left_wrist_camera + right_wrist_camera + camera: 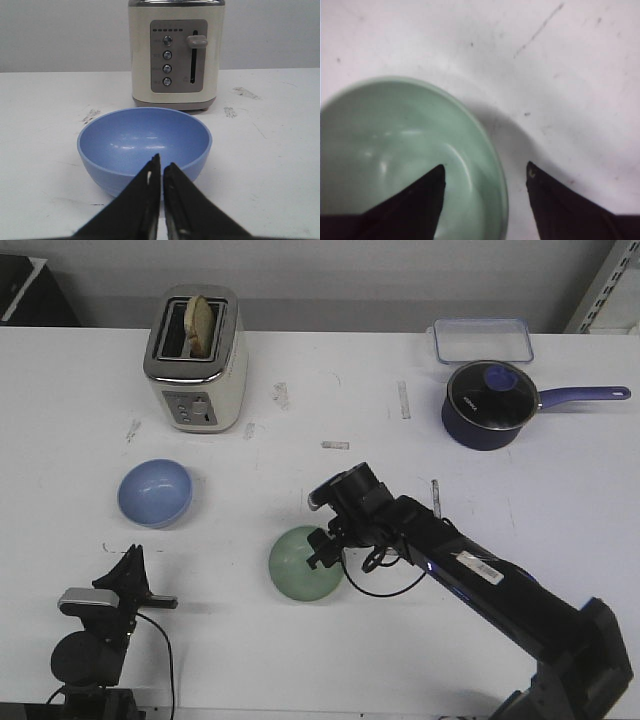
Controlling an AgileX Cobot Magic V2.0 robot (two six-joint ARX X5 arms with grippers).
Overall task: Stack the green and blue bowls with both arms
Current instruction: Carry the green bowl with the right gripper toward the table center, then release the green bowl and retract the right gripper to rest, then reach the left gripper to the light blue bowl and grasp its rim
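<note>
Green bowl (306, 564) and blue bowl (155, 492) sit well apart on the table (300, 660); nothing is stacked. My right pincer (486, 172) straddles the green rim, wide. My left pincer (161, 165) is nearly closed, empty, facing the blue one.

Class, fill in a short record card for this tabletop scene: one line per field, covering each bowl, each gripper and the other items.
Blue bowl: upright on table, in front of toaster, untouched
Green bowl: near table centre, apart from blue bowl
Left gripper: fingers shut, empty, facing blue bowl
Right gripper: fingers open, straddling green bowl's rim
Others: lidded saucepan, clear container
Stacked: not yet
</note>
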